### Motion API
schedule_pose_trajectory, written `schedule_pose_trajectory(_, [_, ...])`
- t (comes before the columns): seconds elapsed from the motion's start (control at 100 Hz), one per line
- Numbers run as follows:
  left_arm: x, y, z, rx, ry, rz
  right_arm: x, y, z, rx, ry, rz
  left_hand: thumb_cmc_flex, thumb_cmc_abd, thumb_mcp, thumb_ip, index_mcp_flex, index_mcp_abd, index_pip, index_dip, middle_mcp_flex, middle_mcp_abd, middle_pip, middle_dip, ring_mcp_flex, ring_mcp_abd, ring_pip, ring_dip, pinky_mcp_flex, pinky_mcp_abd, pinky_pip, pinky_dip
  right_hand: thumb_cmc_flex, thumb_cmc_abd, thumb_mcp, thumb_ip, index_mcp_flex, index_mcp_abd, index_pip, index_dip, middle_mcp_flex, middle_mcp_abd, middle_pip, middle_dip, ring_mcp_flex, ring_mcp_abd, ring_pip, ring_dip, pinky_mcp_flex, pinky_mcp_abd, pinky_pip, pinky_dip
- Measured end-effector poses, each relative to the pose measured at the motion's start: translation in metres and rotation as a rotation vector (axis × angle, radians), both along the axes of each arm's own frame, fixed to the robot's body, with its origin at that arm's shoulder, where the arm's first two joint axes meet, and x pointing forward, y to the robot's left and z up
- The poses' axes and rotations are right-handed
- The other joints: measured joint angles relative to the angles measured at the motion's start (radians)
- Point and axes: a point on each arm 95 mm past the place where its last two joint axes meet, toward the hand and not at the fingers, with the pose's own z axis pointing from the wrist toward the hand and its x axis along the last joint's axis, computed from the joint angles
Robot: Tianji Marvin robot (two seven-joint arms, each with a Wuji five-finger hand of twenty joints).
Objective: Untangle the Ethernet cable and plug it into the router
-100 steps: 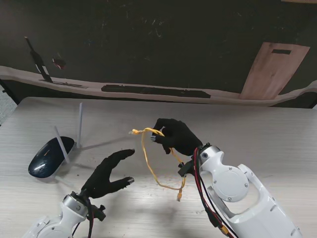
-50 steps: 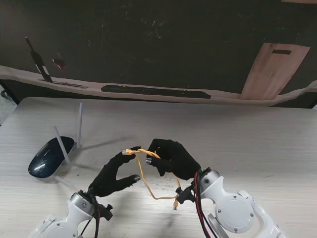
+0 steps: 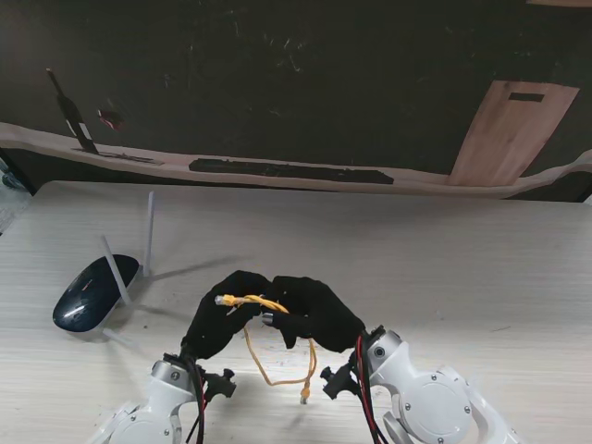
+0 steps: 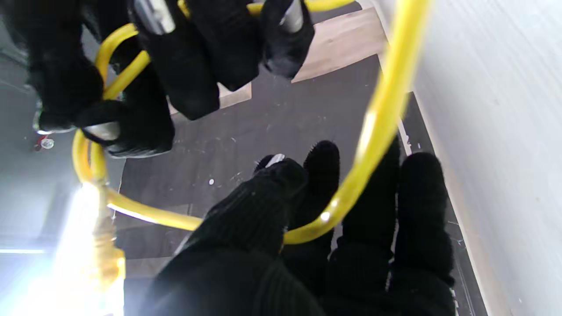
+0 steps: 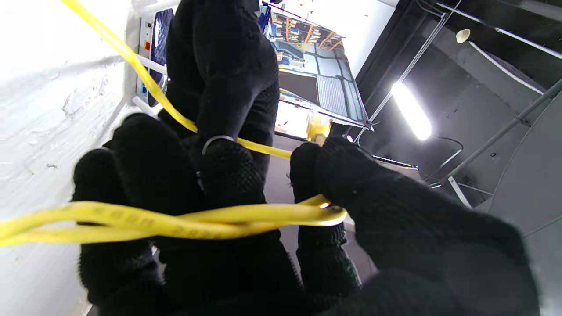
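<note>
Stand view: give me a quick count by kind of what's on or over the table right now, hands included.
Black-gloved hands: 2, left hand and right hand
Yellow Ethernet cable: 1, held in the right hand, the left closing around it
Dark blue router with pale antennas: 1, on the table to the left
Total: 4

Bright yellow Ethernet cable [image 3: 277, 344] runs between two black knit-gloved hands, left hand [image 3: 220, 324] and right hand [image 3: 310, 312] (white arm casings behind), over a pale streaked wood-grain table [image 3: 444, 259], beside a glossy navy router [image 3: 88, 291] with white antennas.
</note>
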Motion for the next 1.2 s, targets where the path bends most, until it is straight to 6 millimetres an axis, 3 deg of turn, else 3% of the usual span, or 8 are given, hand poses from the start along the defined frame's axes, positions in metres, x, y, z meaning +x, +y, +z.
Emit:
schedule_pose_trajectory(0.2, [0.001,0.001,0.005,-0.060,-0.026,0.030,0.004,-0.005,-0.007,0.031,0.085,-0.020,0.000,0.000,0.000,0.000,0.081,-0.082,0.052,0.019,0.027,0.003,0.074,0.003,0.163,0.006,0.102,0.061,0.233,0.036,0.119,-0.004,0.002,-0.010,0.000,0.000,0.002,0.000,0.000,-0.001,0.006,0.000,-0.001,0.000,0.024,0.000,-0.007,0.000,0.122,0.003,-0.019,-0.022])
schedule_pose_trajectory(0.31, [0.001,0.004,0.006,-0.168,-0.003,0.038,0.008,-0.009,-0.013,-0.017,0.103,-0.048,0.000,0.000,-0.004,0.000,0.090,-0.097,0.052,0.020,0.034,0.019,0.101,0.003,0.261,-0.021,0.187,0.099,0.367,0.042,0.234,-0.078,0.002,-0.050,0.019,0.000,0.050,0.000,-0.020,-0.043,0.067,-0.009,0.028,0.022,0.065,-0.001,0.105,0.027,0.232,0.003,0.020,-0.022])
schedule_pose_trajectory(0.41, [0.001,0.004,0.005,-0.170,0.010,0.015,0.014,-0.014,-0.021,-0.069,0.107,-0.084,0.000,0.000,-0.004,-0.001,0.104,-0.117,0.040,0.020,0.050,0.030,0.123,-0.008,0.408,-0.070,0.386,0.161,0.533,0.029,0.478,-0.150,0.002,-0.073,0.039,0.000,0.067,0.008,-0.024,-0.063,0.104,-0.031,0.086,0.046,0.086,-0.015,0.236,0.080,0.333,0.003,0.093,-0.022])
schedule_pose_trajectory(0.52, [0.000,0.005,0.006,-0.149,0.036,-0.016,0.018,-0.019,-0.028,-0.048,0.177,-0.102,0.000,0.012,-0.043,-0.001,0.107,-0.130,0.021,0.015,0.066,0.030,0.167,-0.022,0.470,-0.141,0.614,0.231,0.595,-0.052,0.687,-0.033,0.002,-0.084,0.048,0.000,0.086,0.018,-0.025,-0.090,0.144,-0.059,0.153,0.086,0.097,-0.040,0.387,0.161,0.417,0.003,0.245,-0.018])
schedule_pose_trajectory(0.71, [0.001,0.007,0.004,0.064,-0.023,0.023,0.022,-0.023,-0.035,-0.064,0.203,-0.113,0.012,0.040,-0.149,-0.001,0.106,-0.162,0.011,-0.020,0.120,0.029,0.361,-0.029,0.470,-0.145,0.716,0.232,0.608,-0.056,0.709,0.127,0.002,-0.085,0.051,0.000,0.088,0.029,-0.025,-0.098,0.156,-0.073,0.200,0.135,0.099,-0.052,0.505,0.260,0.465,0.003,0.434,0.044])
schedule_pose_trajectory(0.84, [0.001,0.014,0.002,0.224,-0.066,0.152,0.024,-0.025,-0.036,-0.058,0.215,-0.100,-0.009,0.018,-0.152,0.000,0.117,-0.145,-0.008,-0.036,0.191,0.025,0.411,-0.022,0.470,-0.146,0.754,0.232,0.610,-0.056,0.716,0.230,0.002,-0.085,0.051,0.000,0.089,0.037,-0.025,-0.104,0.156,-0.078,0.203,0.148,0.099,-0.065,0.570,0.324,0.495,-0.025,0.521,0.112])
schedule_pose_trajectory(1.03, [0.000,0.018,0.002,0.277,-0.104,0.197,0.027,-0.031,-0.036,-0.086,0.221,-0.071,-0.040,-0.006,-0.115,0.000,0.131,-0.140,-0.022,-0.053,0.214,0.020,0.436,-0.022,0.480,-0.146,0.766,0.232,0.621,-0.056,0.717,0.250,0.002,-0.085,0.051,0.000,0.089,0.041,-0.025,-0.107,0.156,-0.085,0.203,0.148,0.099,-0.081,0.620,0.374,0.514,-0.073,0.568,0.204])
schedule_pose_trajectory(1.2, [-0.002,0.029,0.004,0.305,-0.151,0.263,0.032,-0.045,-0.033,-0.118,0.206,-0.084,-0.052,-0.025,-0.102,0.000,0.141,-0.139,-0.024,-0.054,0.215,0.019,0.448,-0.022,0.480,-0.146,0.768,0.232,0.621,-0.056,0.717,0.255,0.002,-0.084,0.051,0.000,0.091,0.049,-0.025,-0.108,0.156,-0.088,0.203,0.148,0.099,-0.089,0.632,0.374,0.521,-0.094,0.569,0.232])
